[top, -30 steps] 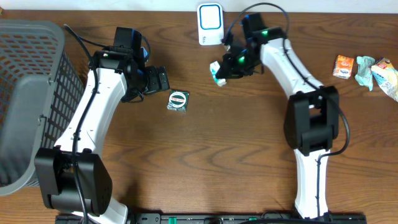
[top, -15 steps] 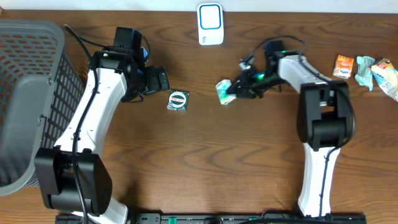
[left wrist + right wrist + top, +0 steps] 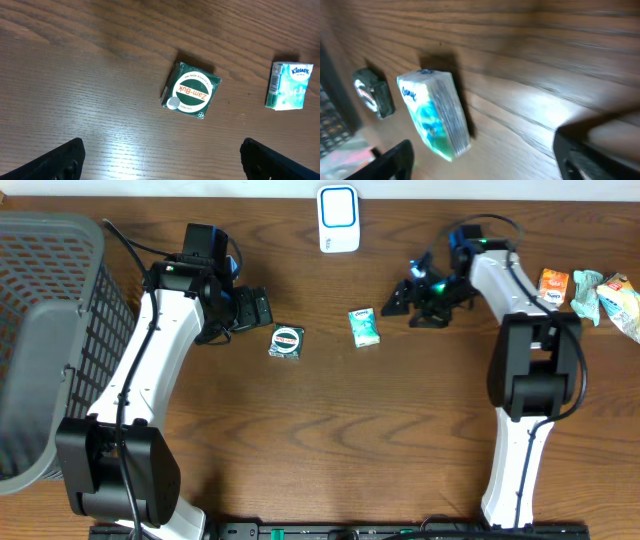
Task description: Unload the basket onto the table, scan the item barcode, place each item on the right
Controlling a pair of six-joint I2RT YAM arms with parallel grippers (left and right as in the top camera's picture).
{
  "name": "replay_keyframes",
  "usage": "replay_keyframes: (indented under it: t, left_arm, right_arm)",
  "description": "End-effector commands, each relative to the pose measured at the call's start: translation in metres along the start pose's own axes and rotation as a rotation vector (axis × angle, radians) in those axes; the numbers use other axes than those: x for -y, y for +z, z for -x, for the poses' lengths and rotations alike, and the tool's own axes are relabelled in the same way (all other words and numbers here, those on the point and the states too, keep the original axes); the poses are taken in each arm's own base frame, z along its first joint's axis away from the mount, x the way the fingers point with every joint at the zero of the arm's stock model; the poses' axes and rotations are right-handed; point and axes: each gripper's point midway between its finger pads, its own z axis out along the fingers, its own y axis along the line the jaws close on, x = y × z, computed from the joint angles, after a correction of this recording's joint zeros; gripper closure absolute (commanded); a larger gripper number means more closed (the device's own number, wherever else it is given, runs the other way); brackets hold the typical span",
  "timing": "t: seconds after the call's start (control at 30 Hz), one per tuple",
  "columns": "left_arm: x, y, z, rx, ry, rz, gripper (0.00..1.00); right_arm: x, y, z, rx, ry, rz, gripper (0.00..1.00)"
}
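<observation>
Teal-and-white soft plastic tissue pack (image 3: 364, 326) lying loose mid-table, nothing holding it.
Right gripper (image 3: 412, 308) sits just right of it, jaws apart and empty; left gripper (image 3: 257, 310) is wide apart too. The pack lies flat, long axis near-to-far, slightly tilted, logo end far. My worry: it's soft, so a careless pinch could crumple it or cover the barcode before the white scanner (image 3: 338, 218).
</observation>
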Motion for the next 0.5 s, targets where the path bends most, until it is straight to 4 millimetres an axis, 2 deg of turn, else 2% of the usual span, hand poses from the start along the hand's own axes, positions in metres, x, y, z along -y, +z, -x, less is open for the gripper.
replay_keyframes:
  t: [0.0,0.17,0.3,0.37,0.4,0.43,0.47]
  left_arm:
    - [-0.001,-0.002,0.003,0.009,0.007,0.008,0.02]
    - [-0.001,-0.002,0.003,0.009,0.007,0.008,0.02]
    - [-0.001,-0.002,0.003,0.009,0.007,0.008,0.02]
    - [-0.001,-0.002,0.003,0.009,0.007,0.008,0.02]
    - [-0.001,-0.002,0.003,0.009,0.007,0.008,0.02]
    - [-0.001,-0.002,0.003,0.009,0.007,0.008,0.03]
    - [-0.001,-0.002,0.003,0.009,0.007,0.008,0.02]
  right_arm:
    - [-0.011,0.015,-0.003,-0.018,-0.099,-0.084,0.24]
    - [-0.034,0.034,-0.007,-0.032,-0.127,-0.082,0.40]
    - [-0.043,0.043,-0.012,-0.043,-0.120,-0.083,0.51]
    - [-0.045,0.045,-0.013,-0.048,-0.125,-0.083,0.68]
    - [-0.046,0.045,-0.013,-0.049,-0.126,-0.084,0.86]
    - [-0.046,0.045,-0.014,-0.049,-0.122,-0.083,0.98]
    - [-0.046,0.045,-0.014,-0.050,-0.105,-0.084,0.99]
